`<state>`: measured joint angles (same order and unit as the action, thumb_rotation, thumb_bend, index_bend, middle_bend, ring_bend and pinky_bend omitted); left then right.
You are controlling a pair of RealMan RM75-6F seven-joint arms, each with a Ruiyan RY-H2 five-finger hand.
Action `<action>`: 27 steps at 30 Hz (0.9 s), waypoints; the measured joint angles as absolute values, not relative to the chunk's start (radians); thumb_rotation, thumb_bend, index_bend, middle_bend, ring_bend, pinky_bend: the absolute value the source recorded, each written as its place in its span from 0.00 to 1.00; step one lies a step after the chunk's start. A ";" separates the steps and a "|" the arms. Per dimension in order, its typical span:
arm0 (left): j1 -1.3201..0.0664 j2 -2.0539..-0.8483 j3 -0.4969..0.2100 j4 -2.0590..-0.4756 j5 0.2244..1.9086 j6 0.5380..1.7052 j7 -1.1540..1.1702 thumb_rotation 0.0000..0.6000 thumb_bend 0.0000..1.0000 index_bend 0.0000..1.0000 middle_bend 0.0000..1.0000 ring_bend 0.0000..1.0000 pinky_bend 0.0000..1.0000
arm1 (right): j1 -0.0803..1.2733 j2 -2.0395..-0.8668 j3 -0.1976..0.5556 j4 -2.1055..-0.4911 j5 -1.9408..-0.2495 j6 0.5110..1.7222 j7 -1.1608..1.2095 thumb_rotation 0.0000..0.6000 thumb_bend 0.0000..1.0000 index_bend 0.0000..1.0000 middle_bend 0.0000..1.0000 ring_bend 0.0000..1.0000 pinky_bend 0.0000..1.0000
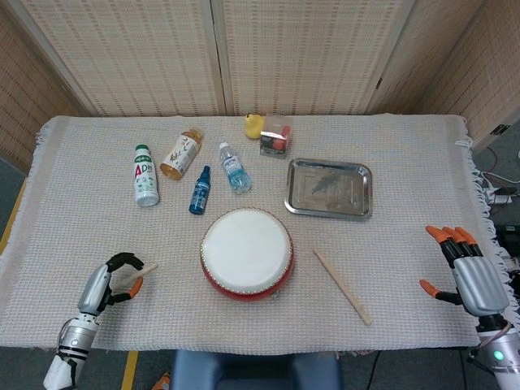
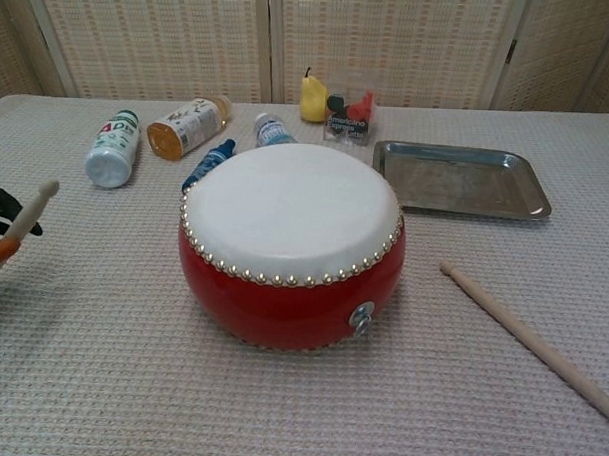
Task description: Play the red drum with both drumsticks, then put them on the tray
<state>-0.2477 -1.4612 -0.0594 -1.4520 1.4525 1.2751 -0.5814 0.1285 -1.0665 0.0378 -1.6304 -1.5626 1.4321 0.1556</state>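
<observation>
Now left hand [image 1: 104, 283] fingers [image 1: 122, 260] grip a tilted drumstick [image 2: 27, 216], right hand [image 1: 470, 276] fingers spread, empty

I'm reading "AD" in red on the white bottle [image 2: 113, 147] | I'm making out "Americano Espresso" on the clear box [image 2: 348, 118] | print on the orange bottle [image 2: 188, 126] and blue bottles is staying too small for me.
</observation>
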 measured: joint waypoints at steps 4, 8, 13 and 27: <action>-0.251 -1.441 -0.063 -1.464 1.471 1.273 -0.735 1.00 0.42 0.57 0.40 0.23 0.27 | 0.137 -1.039 0.055 -1.658 -1.565 1.440 0.150 1.00 0.11 0.11 0.14 0.01 0.06; -0.260 -1.427 -0.065 -1.461 1.486 1.260 -0.938 1.00 0.41 0.55 0.40 0.23 0.28 | 0.146 -0.996 0.084 -1.719 -1.546 1.448 0.104 1.00 0.11 0.10 0.14 0.01 0.07; -0.275 -1.419 -0.060 -1.435 1.510 1.239 -1.218 1.00 0.41 0.55 0.40 0.24 0.29 | 0.159 -0.941 0.104 -1.804 -1.503 1.426 0.024 1.00 0.11 0.12 0.14 0.01 0.07; -0.308 -1.457 -0.033 -1.285 1.567 1.240 -1.631 1.00 0.42 0.43 0.40 0.26 0.34 | 0.152 -0.937 0.088 -1.835 -1.457 1.395 -0.021 1.00 0.11 0.11 0.14 0.01 0.07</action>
